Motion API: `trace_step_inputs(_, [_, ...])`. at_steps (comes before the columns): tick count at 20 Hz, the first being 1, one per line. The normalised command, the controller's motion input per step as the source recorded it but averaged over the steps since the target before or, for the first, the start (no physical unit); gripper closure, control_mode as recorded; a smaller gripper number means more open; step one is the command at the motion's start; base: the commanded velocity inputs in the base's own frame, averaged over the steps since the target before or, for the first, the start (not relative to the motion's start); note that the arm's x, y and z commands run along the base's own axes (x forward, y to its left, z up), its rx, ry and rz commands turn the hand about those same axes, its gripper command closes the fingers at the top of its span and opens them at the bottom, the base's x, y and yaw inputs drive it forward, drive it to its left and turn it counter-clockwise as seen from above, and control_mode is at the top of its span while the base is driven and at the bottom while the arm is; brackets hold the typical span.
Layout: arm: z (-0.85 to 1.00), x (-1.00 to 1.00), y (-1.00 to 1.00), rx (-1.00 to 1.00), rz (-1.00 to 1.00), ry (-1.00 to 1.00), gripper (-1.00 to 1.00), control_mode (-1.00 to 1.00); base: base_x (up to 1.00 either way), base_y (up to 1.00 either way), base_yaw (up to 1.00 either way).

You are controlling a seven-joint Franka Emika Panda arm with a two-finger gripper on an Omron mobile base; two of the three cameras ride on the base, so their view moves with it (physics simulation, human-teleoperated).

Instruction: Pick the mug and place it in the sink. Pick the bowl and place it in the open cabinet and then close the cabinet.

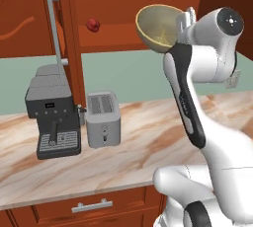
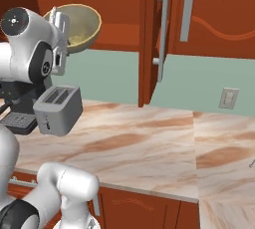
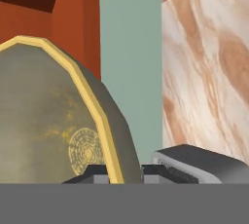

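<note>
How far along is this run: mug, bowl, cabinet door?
Mug and sink: cannot be judged from these frames. In hand: the gripper pinches the rim of the bowl, held tilted in the air at the open cabinet, above the toaster. Left: set the bowl inside on the cabinet floor, let go, then swing the door shut.

**Bowl raised on edge before the open cabinet**

The bowl (image 1: 157, 27) is olive-gold with a thin yellow rim and a speckled yellowish inside. It is lifted well above the marble counter, tipped so its opening faces sideways, level with the lower shelf of the cabinet (image 1: 123, 4). The cabinet is reddish-brown wood with its door swung open, showing a long silver bar handle. In the hand view the bowl's (image 3: 58, 121) rim sits between 2 dark fingertips
</note>
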Motion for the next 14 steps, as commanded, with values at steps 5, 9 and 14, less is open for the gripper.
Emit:
trace_step_inputs(5, [0.17, 0.75, 0.00, 0.01, 0.00, 0.01, 1.00, -1.00, 0.00, 0.00, 0.00])
trace_step_inputs(9, [0.14, 0.67, 0.00, 0.00, 0.00, 0.04, 1.00, -1.00, 0.00, 0.00, 0.00])
trace_step_inputs(14, [0.00, 0.75, 0.00, 0.02, 0.00, 0.12, 1.00, -1.00, 0.00, 0.00, 0.00])
